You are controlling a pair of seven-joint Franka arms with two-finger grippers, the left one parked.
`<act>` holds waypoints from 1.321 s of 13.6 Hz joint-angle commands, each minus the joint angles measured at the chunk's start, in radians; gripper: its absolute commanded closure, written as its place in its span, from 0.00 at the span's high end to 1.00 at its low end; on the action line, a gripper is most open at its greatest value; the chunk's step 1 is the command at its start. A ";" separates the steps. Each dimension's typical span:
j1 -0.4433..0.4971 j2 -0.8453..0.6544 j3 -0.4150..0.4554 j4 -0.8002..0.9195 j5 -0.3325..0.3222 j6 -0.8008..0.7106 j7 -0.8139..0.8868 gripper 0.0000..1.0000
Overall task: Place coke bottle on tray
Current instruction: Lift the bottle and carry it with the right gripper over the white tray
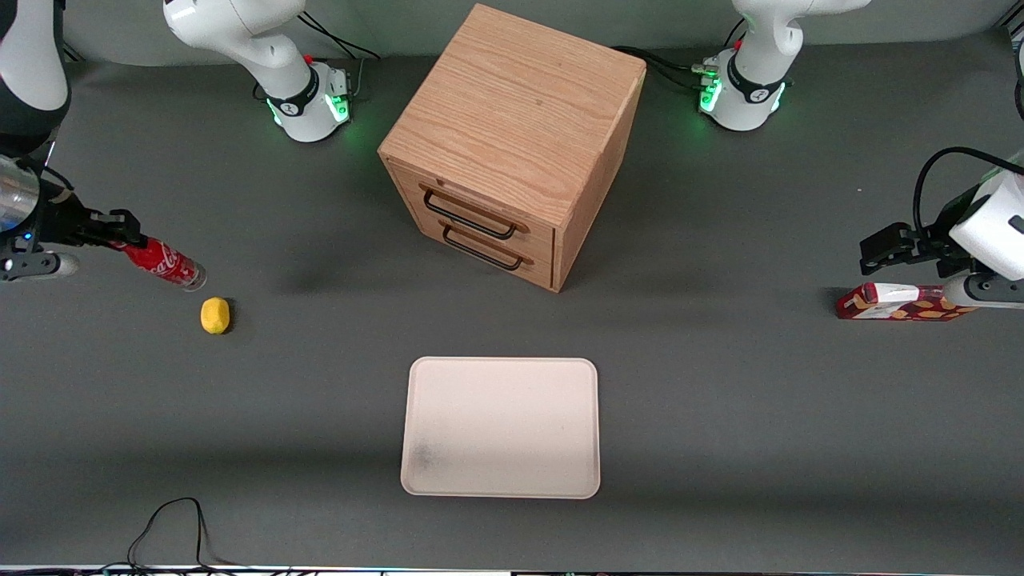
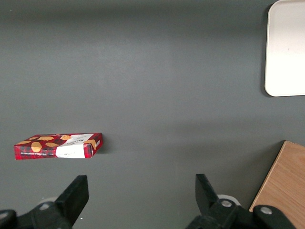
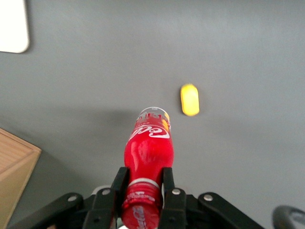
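The coke bottle [image 1: 164, 264] is a slim red bottle with white script, held tilted above the table at the working arm's end, clear base pointing toward the lemon. My right gripper [image 1: 120, 232] is shut on its neck, just below the red cap. In the right wrist view the fingers [image 3: 118, 183] clamp the bottle [image 3: 148, 148] at the neck on both sides, with the gripper [image 3: 143, 183] around it. The cream tray [image 1: 502, 426] lies flat near the front camera, at the table's middle, well apart from the bottle. A corner of the tray [image 3: 12, 26] shows in the right wrist view.
A yellow lemon [image 1: 214, 314] lies on the table just nearer the front camera than the bottle's base. A wooden drawer cabinet [image 1: 512, 144] stands farther from the camera than the tray. A red-and-orange carton [image 1: 900, 303] lies toward the parked arm's end.
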 commanded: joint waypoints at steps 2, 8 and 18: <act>-0.006 0.189 0.087 0.372 0.056 -0.096 -0.022 0.00; -0.020 0.574 0.297 0.896 0.059 -0.187 0.126 0.00; 0.020 0.870 0.476 0.916 -0.039 0.284 0.274 0.00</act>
